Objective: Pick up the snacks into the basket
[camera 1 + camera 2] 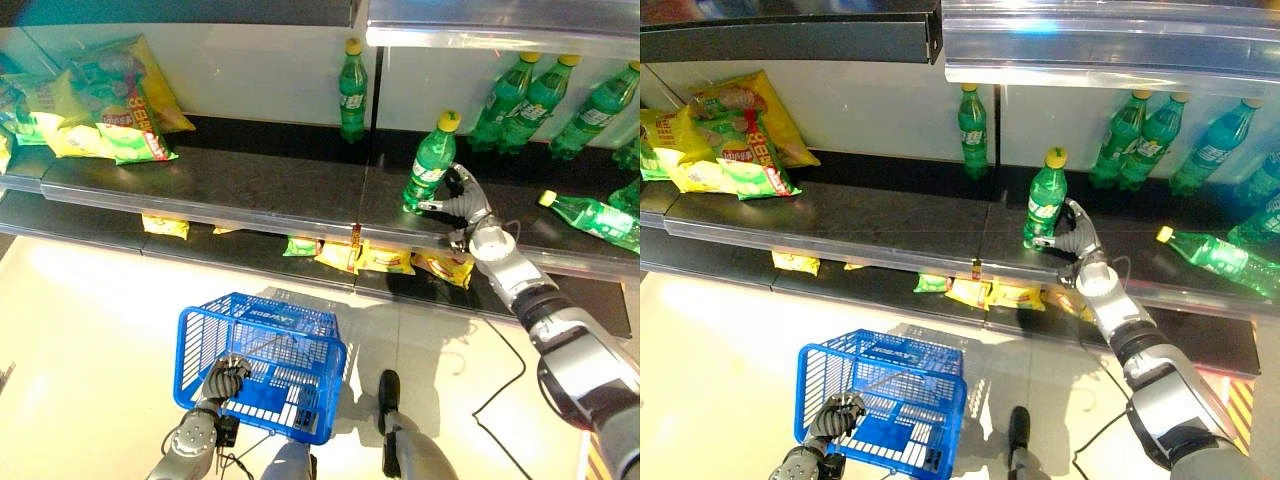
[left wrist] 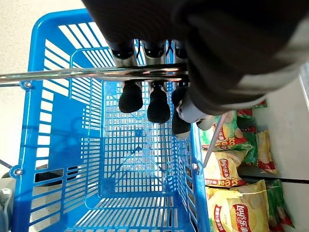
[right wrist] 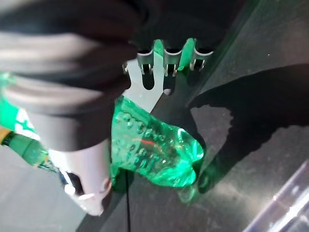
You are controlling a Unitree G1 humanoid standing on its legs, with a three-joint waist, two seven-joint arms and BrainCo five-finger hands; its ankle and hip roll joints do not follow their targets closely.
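Reaching stage under way: right hand (image 1: 462,203) holding fingers and thumb open beside the lower body of a green bottle (image 1: 431,163) standing near the front edge of the middle shelf (image 1: 250,185). Left hand (image 1: 226,379) closed round the metal handle (image 2: 91,73) of the blue basket (image 1: 262,362), hanging empty below the shelf front. Snack bags (image 1: 105,105) lying at the shelf's far left end. Next, by judgement: gripping, lifting clear, then carrying down over the basket.

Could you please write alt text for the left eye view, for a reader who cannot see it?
The right hand is open beside a green bottle on the shelf, while the left hand holds a blue basket by its handle over the floor.
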